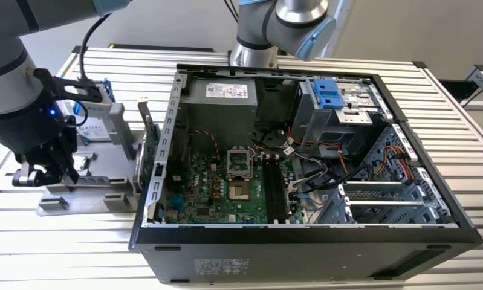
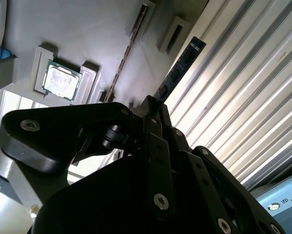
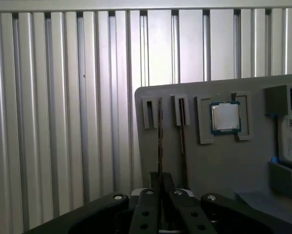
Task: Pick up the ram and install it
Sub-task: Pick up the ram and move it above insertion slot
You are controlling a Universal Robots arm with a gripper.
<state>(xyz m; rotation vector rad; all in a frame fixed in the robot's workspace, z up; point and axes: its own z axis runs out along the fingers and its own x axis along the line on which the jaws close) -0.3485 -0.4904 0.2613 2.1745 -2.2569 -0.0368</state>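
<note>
- The pincer (image 3: 159, 184) looks clamped on the ram (image 3: 159, 141), pinching one end of the thin stick.
- The ram runs straight out from the tips, edge-on, its long axis in line with the seam between the two fingers.
- It sits at the grey holder (image 3: 223, 165), just beside a second stick (image 3: 183, 136). I cannot tell whether it rests in its groove or hangs clear.
- In the exterior view the holder lies on the worktop (image 1: 64, 260), to the exterior view's left of the open computer case (image 1: 306, 241). The case's black memory slots (image 1: 276, 187) are well apart from the ram.
</note>
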